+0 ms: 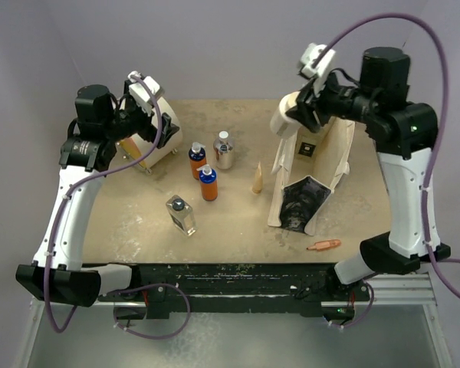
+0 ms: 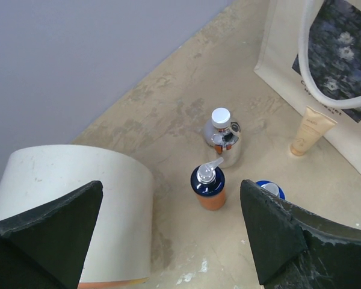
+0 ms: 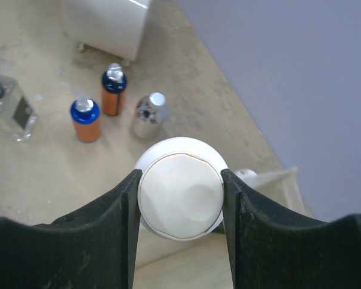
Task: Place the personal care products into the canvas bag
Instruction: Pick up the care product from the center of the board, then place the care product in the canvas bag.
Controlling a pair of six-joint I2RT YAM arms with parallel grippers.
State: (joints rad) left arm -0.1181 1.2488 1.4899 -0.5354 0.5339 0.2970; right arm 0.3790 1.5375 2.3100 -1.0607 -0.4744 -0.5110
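Observation:
My right gripper (image 1: pixel 305 110) is shut on the cream-white bottle (image 1: pixel 285 116) and holds it in the air over the far open end of the canvas bag (image 1: pixel 285 201). In the right wrist view the bottle's round end (image 3: pixel 180 188) fills the gap between the fingers. Two orange bottles with blue caps (image 1: pixel 197 160) (image 1: pixel 208 183), a silver bottle (image 1: pixel 224 150) and one clear squarish bottle (image 1: pixel 181 215) stand on the table left of the bag. My left gripper (image 1: pixel 155 123) is open and empty above the cream drum (image 1: pixel 142 149).
A tan squeeze tube (image 1: pixel 257 178) stands just left of the bag. A small orange stick (image 1: pixel 323 245) lies near the front edge by the right arm's base. The left wrist view shows the drum (image 2: pixel 72 211), an orange bottle (image 2: pixel 209 188) and the silver bottle (image 2: pixel 222 139).

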